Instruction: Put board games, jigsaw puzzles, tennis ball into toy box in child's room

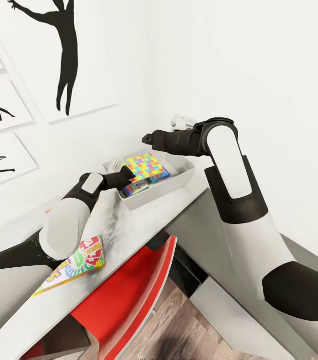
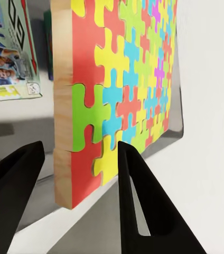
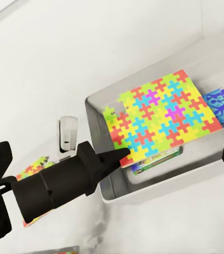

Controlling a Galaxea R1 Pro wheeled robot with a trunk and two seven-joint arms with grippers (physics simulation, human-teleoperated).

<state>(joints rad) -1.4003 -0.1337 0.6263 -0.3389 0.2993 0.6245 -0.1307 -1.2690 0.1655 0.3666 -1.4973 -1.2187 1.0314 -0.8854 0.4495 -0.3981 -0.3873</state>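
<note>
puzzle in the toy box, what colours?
Jigsaw puzzle: interlocking yellow, red, green, blue, some purple. Clearest in right wrist view.

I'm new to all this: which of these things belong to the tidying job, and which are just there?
Job:
toy box
jigsaw puzzle in it
blue board game beneath
SKIP-BO game on the table
left gripper

Just there:
red chair
wall pictures

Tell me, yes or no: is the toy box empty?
No: the jigsaw puzzle lies in the toy box over board games.
</note>
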